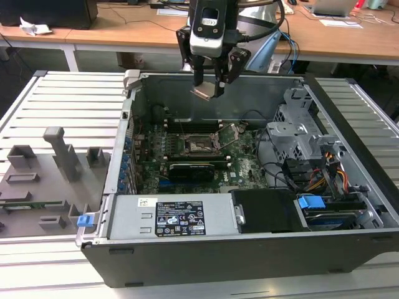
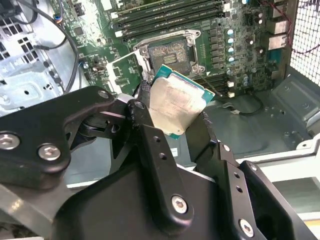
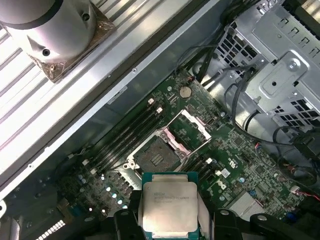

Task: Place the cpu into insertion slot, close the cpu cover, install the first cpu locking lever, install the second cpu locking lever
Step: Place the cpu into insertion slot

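Observation:
My gripper (image 1: pixel 209 87) hangs above the open computer case, shut on the cpu (image 1: pixel 202 93), a small square chip with a silvery top and green edge. In both wrist views the black fingers (image 2: pixel 144 107) press on opposite sides of the cpu (image 2: pixel 177 102) (image 3: pixel 169 205). Well below the chip, the insertion slot (image 1: pixel 197 145) (image 3: pixel 155 155) (image 2: pixel 170 51) sits uncovered on the green motherboard (image 1: pixel 243 165). The cpu cover (image 3: pixel 198 123) stands flipped open beside the slot.
A long black expansion card (image 1: pixel 196 168) lies just in front of the slot, and memory slots (image 1: pixel 187 124) run behind it. A grey drive cage (image 1: pixel 299 134) with cables fills the exterior view's right. The power supply (image 1: pixel 174 218) spans the front. A grey fixture tray (image 1: pixel 43 180) sits outside the case.

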Controlling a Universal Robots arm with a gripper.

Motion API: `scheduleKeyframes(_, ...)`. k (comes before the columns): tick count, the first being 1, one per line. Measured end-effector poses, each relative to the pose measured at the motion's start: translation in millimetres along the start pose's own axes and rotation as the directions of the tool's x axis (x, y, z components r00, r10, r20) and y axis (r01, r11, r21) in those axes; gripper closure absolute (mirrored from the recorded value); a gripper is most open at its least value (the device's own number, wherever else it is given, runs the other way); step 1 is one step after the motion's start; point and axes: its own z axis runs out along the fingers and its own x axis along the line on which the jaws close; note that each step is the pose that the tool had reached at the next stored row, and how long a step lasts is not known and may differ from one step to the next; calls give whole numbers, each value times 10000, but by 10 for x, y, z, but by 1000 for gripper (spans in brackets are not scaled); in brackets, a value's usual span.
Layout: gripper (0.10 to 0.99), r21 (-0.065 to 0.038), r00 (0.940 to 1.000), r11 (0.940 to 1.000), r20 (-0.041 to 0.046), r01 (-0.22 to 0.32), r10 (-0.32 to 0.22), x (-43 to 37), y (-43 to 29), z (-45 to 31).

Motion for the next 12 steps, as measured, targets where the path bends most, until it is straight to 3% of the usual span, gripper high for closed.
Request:
scheduleKeyframes(6, 557, -12, 9972, 9972, 68, -746, 746, -1, -2, 27)
scheduleKeyframes(10, 557, 62, 9948, 9950, 187, -1000, 998, -2, -5, 63)
scheduleKeyframes(12, 557, 61, 9933, 9934, 203, -1143, 1141, -1, -6, 71)
